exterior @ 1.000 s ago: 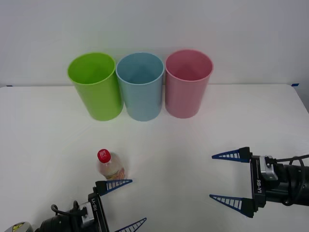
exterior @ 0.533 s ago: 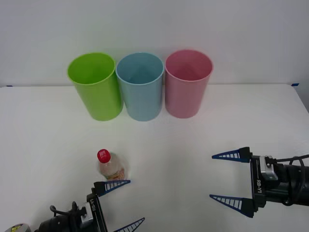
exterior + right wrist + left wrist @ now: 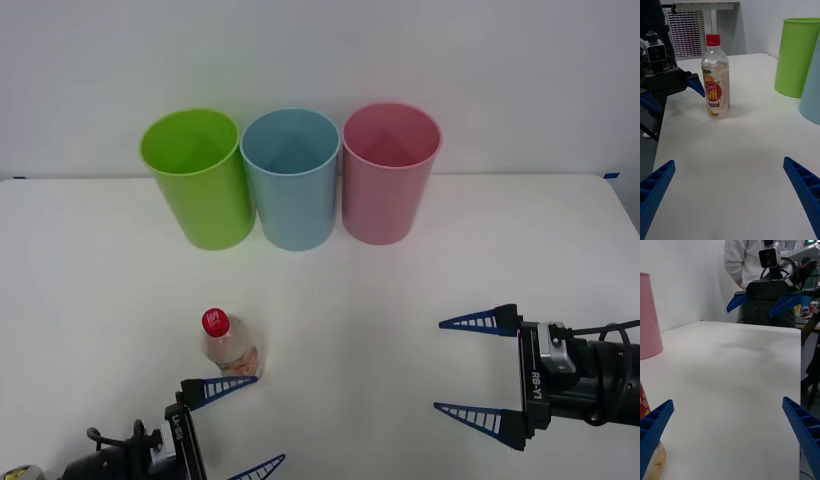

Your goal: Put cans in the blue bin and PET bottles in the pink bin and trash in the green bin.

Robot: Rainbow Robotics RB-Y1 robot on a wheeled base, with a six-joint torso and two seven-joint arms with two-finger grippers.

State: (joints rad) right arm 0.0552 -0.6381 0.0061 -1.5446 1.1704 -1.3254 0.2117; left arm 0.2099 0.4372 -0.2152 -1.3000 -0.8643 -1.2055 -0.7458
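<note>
- Upright on the white table [image 3: 400, 300], toward the robot's left and near the front edge: small clear plastic PET bottle [image 3: 230, 345] with a red screw cap and a pale orange-pink label.
- Just in front of that bottle, low at the table's near edge: left gripper [image 3: 232, 427], blue ribbed fingers spread wide apart, holding nothing.
- Close beside the bottle's base, not clearly touching it: the upper of the left gripper's two fingers [image 3: 222, 388].
- Seen from the left wrist: the bottle's lower body tucked right behind one blue finger, with the pink bin's wall off to the side and the other arm's blue fingers farther across the table.
- Over the table on the robot's right, well apart from the bottle: right gripper [image 3: 482, 368], fingers likewise wide apart and empty, pointing toward the left side.
- Seen from the right wrist: bottle standing straight between the two spread fingertips but far ahead of them, left gripper just beside it.
- Along the back of the table, in a row and nearly touching: tall lime-green plastic cup-shaped bin [image 3: 197, 180] on the left, tall light-blue plastic cup-shaped bin [image 3: 291, 180] in the middle, tall pink plastic cup-shaped bin [image 3: 389, 174] on the right.
- Well apart from the bottle and from both grippers: all three bins, upright with open mouths.
</note>
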